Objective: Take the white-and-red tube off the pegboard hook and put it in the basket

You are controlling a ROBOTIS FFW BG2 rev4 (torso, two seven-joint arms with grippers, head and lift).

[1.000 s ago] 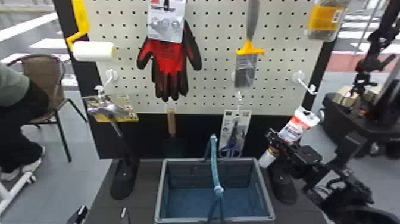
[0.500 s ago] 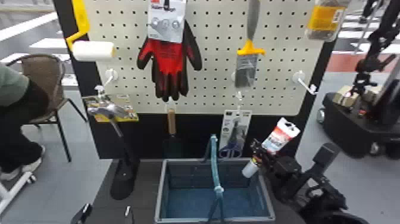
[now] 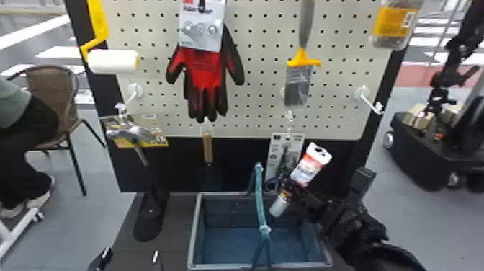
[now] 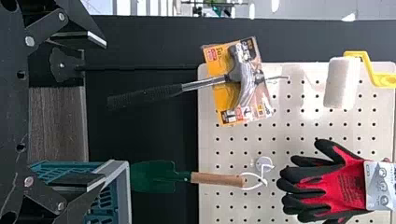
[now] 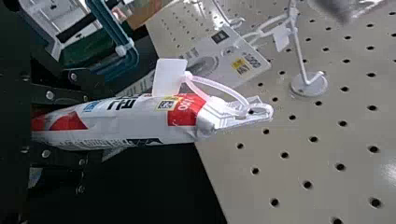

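The white-and-red tube [image 3: 309, 167] is tilted between the right gripper's [image 3: 291, 191] fingers, which are closed around its body; its flat end points to one o'clock and its pale cap [image 3: 279, 208] to seven. In the head view the cap overlaps the inside of the basket [image 3: 193, 230], at about one o'clock from the basket's middle; how high it sits above the bottom, I cannot tell. A looped tie [image 5: 219, 86] with a small blank tag [image 5: 169, 77] is fastened through the flat end. The basket stands on the dark counter [image 3: 173, 248], its teal handle [image 3: 260, 198] upright. From the basket's middle, the left gripper [image 3: 130, 254] is between eight and nine o'clock, its fingers wide apart and holding nothing. On the same dial, the hammer [image 3: 135, 134] hangs at ten, the trowel [image 3: 208, 147] at eleven, the red-and-black gloves [image 3: 205, 72] between eleven and twelve, and the scissors pack [image 3: 275, 151] between twelve and one. A white hook [image 3: 371, 102] juts from the pegboard [image 3: 335, 119] between one and two o'clock from the tube.
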